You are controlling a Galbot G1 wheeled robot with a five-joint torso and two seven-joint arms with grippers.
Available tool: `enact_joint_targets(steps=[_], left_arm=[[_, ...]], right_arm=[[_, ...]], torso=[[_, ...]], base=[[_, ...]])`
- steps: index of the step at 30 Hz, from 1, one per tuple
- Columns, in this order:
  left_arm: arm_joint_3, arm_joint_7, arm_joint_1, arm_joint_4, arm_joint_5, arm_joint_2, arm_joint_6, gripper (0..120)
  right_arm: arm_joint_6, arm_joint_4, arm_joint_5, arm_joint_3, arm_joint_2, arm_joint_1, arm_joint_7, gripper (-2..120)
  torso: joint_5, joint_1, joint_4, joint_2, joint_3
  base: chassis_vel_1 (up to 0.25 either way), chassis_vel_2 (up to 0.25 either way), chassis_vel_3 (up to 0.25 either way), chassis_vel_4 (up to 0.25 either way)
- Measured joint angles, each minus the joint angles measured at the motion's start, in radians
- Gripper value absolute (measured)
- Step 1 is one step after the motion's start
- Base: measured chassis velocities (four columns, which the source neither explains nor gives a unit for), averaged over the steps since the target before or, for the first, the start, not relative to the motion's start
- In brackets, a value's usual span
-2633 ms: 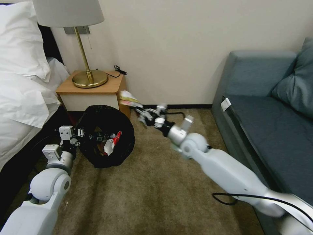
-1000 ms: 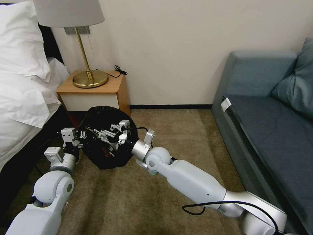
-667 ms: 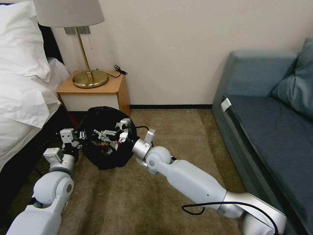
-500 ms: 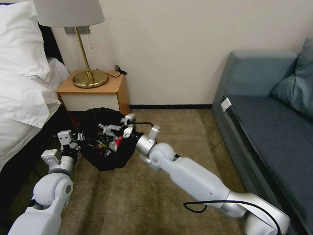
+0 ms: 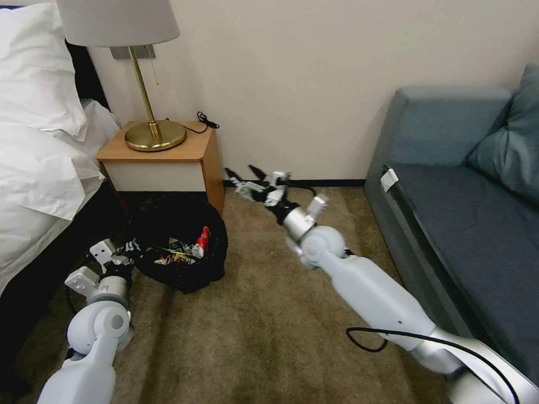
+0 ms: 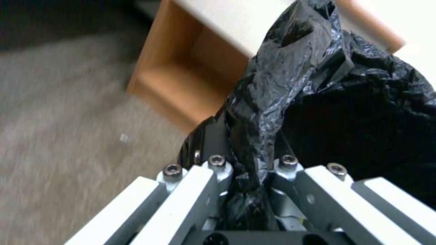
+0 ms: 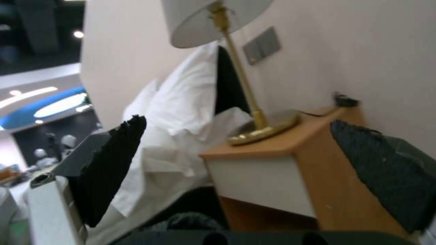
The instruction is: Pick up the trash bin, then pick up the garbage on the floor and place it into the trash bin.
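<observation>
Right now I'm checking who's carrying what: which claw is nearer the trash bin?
Left. The left claw is shut on the black bag at the rim of the trash bin. The right claw is open and empty, off beside the nightstand near the wall.

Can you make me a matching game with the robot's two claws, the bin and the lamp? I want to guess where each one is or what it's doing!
Things:
1. left gripper
2. right gripper
3. trash bin
4. lamp

Places or states:
A. stands on the wooden nightstand
B. open and holding nothing, up in the air near the wall
C. pinched shut on the black bag
D. hangs in the air in front of the nightstand, with litter inside

Right pairs: 1-C, 2-B, 3-D, 4-A
</observation>
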Motion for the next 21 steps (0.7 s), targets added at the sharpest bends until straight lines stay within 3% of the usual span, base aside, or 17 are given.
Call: enact_joint_targets(steps=[6, 12, 21], left_arm=[[0.002, 0.041, -0.027, 0.158, -0.015, -0.027, -0.05, 4], [0.001, 0.078, -0.024, 0.211, -0.008, -0.023, -0.078, 4], [-0.002, 0.084, -0.016, 0.245, 0.003, -0.016, -0.089, 8]], right_arm=[[0.004, 0.019, -0.003, 0.043, -0.044, -0.052, -0.018, 100], [0.01, 0.025, -0.01, 0.056, -0.073, -0.087, -0.038, 100], [0.011, 0.036, -0.011, 0.067, -0.09, -0.112, -0.045, 100]], torso=[[0.0001, 0.0, 0.0003, 0.0, 0.0], [0.0001, 0.0, 0.0002, 0.0, 0.0], [0.0009, 0.0, 0.0004, 0.0, 0.0]], base=[[0.0, 0.0, 0.0, 0.0], [0.0, 0.0, 0.0, 0.0], [0.0, 0.0, 0.0, 0.0]])
